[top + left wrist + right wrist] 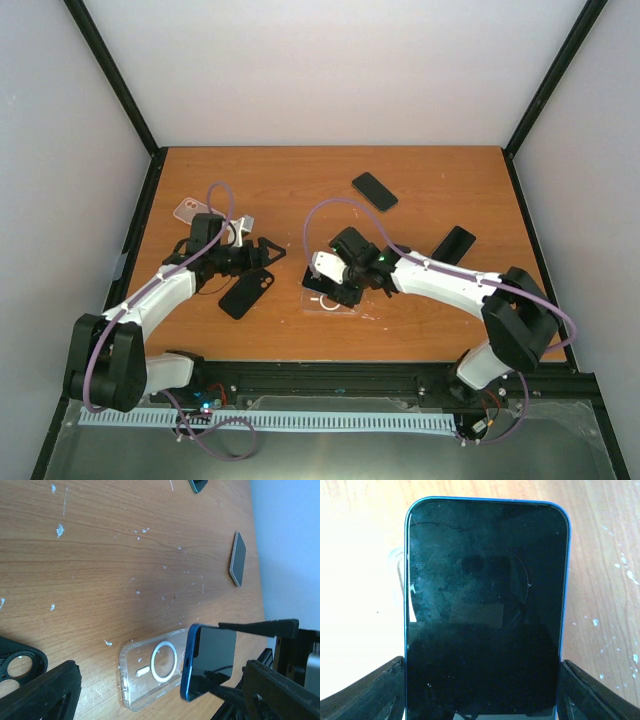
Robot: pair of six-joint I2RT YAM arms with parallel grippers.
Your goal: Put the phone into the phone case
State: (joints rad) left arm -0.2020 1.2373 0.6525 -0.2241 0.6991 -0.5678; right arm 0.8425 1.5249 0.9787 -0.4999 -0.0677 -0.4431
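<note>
Gripping the phone [485, 595] by its two long edges, the right gripper [482, 692] is closed on it and holds it tilted, with the blue-rimmed dark screen facing its own wrist camera. The phone sits just over one end of the clear case [150, 667], which lies flat near the middle of the counter [300, 170]. The slant seems meant to let one end of the phone slip under the case's lip first, before the rest is pressed down. Whether phone and case already touch cannot be told. The left gripper [264, 254] hangs just to the left of the clear case, spread wide and empty, and is probably placed there to steady the case as the phone goes in. A black case [245, 293] lies on the counter just beneath that arm, and a pink case [190, 210] lies further back near the left edge. A dark handset [375, 190] rests toward the back, and a second handset [452, 243] rests to the right; both are well apart from the work and look like spares. The counter is orange-brown wood with visible grain, fine scratches and scattered white flecks. Plain white walls [330, 60] close in the back and sides, and slanting black posts [110, 70] frame the corners. Both arm bases are bolted to a black rail along the near edge.
</note>
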